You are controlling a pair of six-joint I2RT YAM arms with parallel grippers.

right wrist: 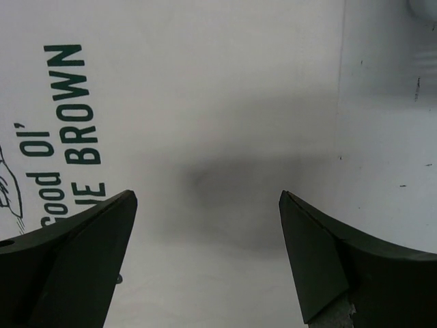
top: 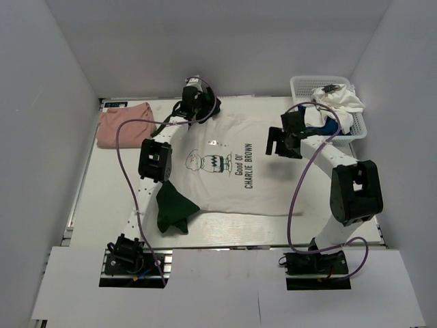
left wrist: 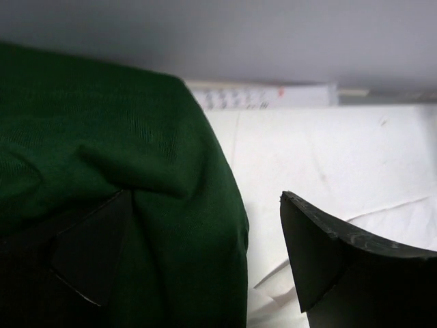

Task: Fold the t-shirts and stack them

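Top view: Charlie Brown tee (top: 232,171) flat mid-table, print up. Pink tee (top: 123,124) folded, far-left corner. White tee (top: 339,101) and blue tee (top: 332,127) in basket (top: 307,80). My left gripper (top: 190,109) at tee's far-left corner, right gripper (top: 274,142) over its right side.
Left wrist: jaws wide, green sleeve (left wrist: 102,137) draped against one finger (not pinched).
Right wrist: jaws wide, empty, white cloth and lettering (right wrist: 68,102) below.
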